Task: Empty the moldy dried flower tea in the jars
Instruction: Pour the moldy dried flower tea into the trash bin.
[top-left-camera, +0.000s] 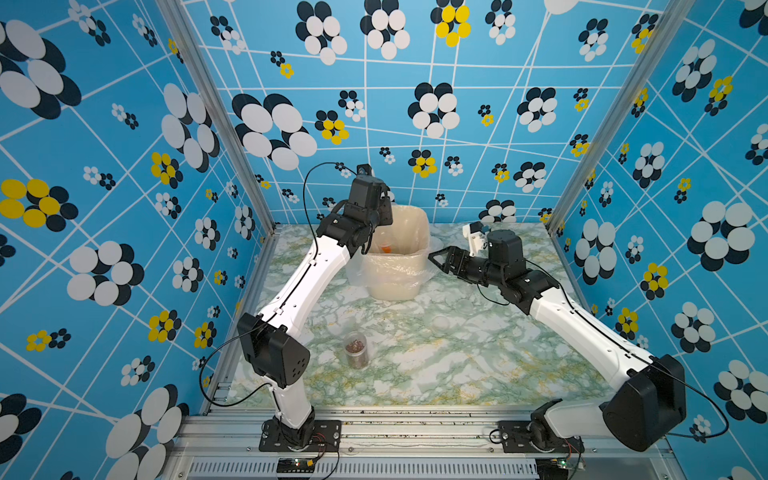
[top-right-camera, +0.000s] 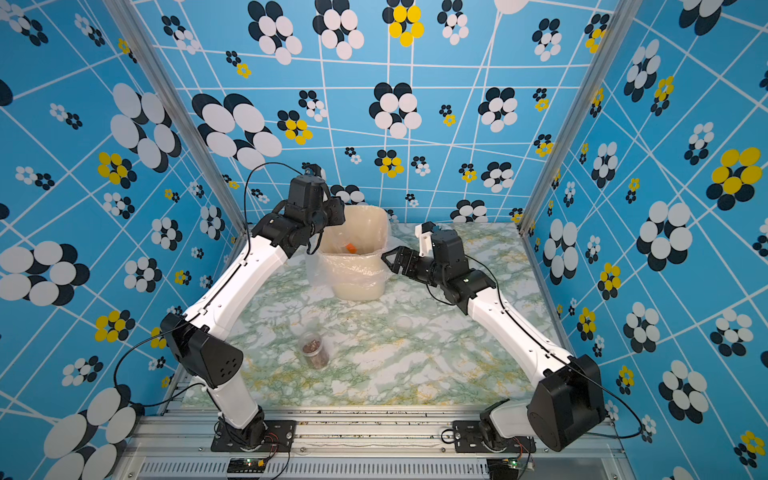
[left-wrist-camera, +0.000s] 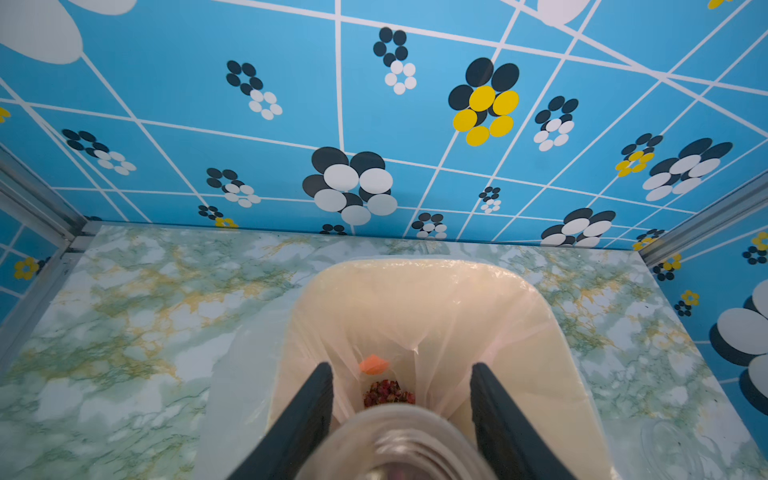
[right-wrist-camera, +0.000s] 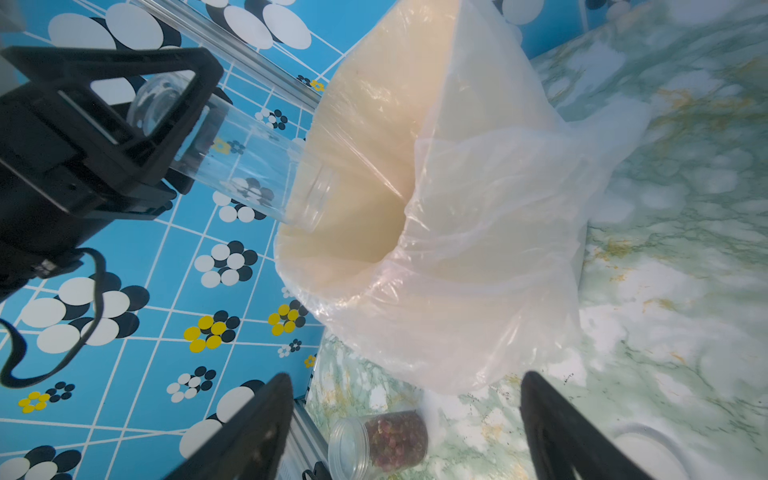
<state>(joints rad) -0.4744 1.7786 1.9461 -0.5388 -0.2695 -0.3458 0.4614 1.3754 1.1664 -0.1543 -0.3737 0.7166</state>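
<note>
The left arm (top-left-camera: 299, 282) and right arm (top-left-camera: 582, 328) are white-shelled, with black joints, thin black cables, black jaws.

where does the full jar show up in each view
Top view: full jar upright on the table, nearer the front than the bin.
Top view: same spot.
Left wrist: not in it; only the held jar shows.
Right wrist: on the table, apart from the bin.
Shared landmark: the bin.

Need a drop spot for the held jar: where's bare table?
Free: front strip between full jar and right arm; back right corner, behind that arm. Crowded: around the bin; a clear lid lies mid-right.
</note>
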